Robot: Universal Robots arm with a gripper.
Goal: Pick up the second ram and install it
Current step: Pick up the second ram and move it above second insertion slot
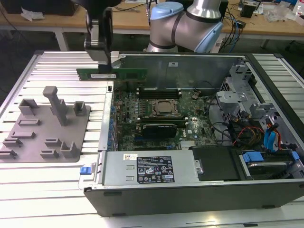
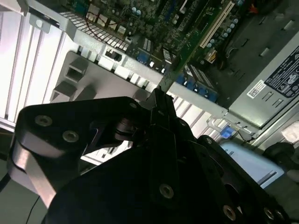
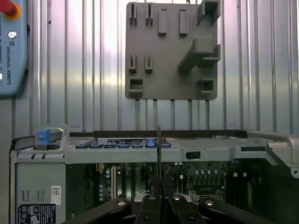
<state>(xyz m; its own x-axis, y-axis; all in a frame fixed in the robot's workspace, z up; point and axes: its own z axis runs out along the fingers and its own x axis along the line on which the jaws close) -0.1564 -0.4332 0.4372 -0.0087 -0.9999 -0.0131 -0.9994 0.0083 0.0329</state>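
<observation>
From where I am standing, the gripper is clamping the second ram with its two fingers closed on the flat sides of the stick. The ram is hanging in the air, lying level with its long edge down. It is above the corner of the open computer case, at the exterior view's left, and it is not touching anything below. One end is reaching out over the slatted table; the other end is reaching over the motherboard.

In the first wrist view the ram is showing edge-on, as a thin line rising from the gripper. In the second wrist view the green stick is pointing away from the gripper over the board.

A grey holder plate is lying on the table beside the case.
</observation>
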